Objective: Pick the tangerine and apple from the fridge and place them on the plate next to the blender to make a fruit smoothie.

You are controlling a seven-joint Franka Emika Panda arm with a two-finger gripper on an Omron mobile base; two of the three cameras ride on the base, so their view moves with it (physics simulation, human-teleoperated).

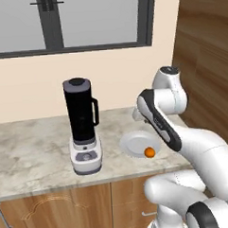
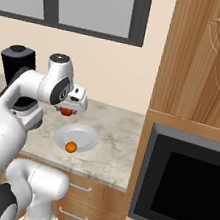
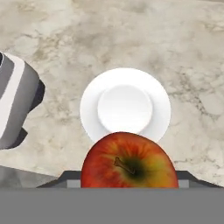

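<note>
Marble counter (image 1: 32, 148) runs under a window, with wood cabinets below and a tall wood unit at its right end. Near the counter's front edge we see the blender (image 1: 82, 127), and just to its right the plate (image 1: 136, 144), close to the front edge too. The tangerine (image 1: 149, 152) already lies on the plate, at the rim nearest us.

Our gripper (image 2: 67, 109) hangs high above the near side of the plate, pinching the apple (image 2: 67, 110); in the hand view the apple (image 3: 129, 161) sits between the tips with its stem toward the camera and the plate (image 3: 125, 106) straight ahead beyond it.

We judge the first fruit done and the second in transit, so this is the last carry. Next we would bring the apple over the plate's free part, away from the tangerine, lower until it is just above the dish, then let go gently so it does not roll off or knock the tangerine over the rim.
</note>
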